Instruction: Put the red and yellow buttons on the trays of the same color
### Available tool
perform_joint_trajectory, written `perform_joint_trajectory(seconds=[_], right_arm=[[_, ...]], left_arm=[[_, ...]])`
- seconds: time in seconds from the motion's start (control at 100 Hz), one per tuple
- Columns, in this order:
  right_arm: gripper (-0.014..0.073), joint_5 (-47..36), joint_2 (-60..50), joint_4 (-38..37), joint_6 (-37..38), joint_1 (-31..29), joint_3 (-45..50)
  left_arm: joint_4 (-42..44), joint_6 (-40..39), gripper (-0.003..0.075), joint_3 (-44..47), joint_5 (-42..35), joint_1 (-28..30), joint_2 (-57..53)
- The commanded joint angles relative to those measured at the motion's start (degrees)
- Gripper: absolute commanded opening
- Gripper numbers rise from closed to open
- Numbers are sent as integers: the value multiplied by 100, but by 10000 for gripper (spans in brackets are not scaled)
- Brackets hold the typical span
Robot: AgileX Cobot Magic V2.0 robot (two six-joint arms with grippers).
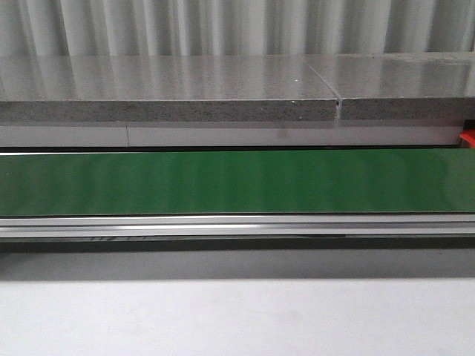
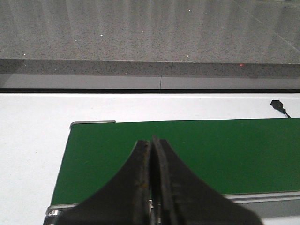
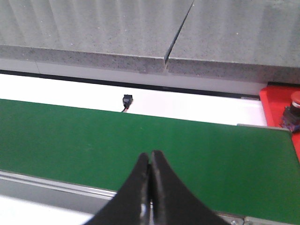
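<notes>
Both pincers are pressed together and hold nothing: the left pincer (image 2: 151,140) and right pincer (image 3: 150,154) each hover above the near edge of the green belt (image 1: 237,182). No loose button lies on the belt. A red tray (image 3: 276,101) sits beyond the right pincer, off the belt's end, with a red-capped button (image 3: 294,99) seemingly on it already. No yellow tray shows. This looks like waiting; next, a pincer must part once a button comes within reach.
</notes>
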Motion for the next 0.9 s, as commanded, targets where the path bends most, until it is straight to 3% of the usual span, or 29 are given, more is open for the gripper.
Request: perform_joint_trajectory(seconds=[0.0, 0.18, 0.4, 0.52, 0.75, 0.89], right_arm=[[-69, -450, -21, 139, -49, 5, -77], [-69, -480, -421, -488, 165, 204, 48], [-69, -1030, -1218, -2422, 2001, 535, 509], [-69, -1502, -1598, -3099, 2668, 537, 952], [-69, -2520, -2004, -3217, 2765, 532, 1898], [-69, -2340, -2193, -3217, 2782, 532, 1899]], left_arm=[[-71, -2, -21, -158, -422, -50, 54], [-71, -2, -21, -158, -422, -50, 54], [-71, -2, -21, -158, -422, -50, 54], [-71, -2, -21, -158, -422, -50, 54], [-71, -2, -21, -158, -422, -50, 54], [-71, -2, -21, -158, -422, -50, 54]])
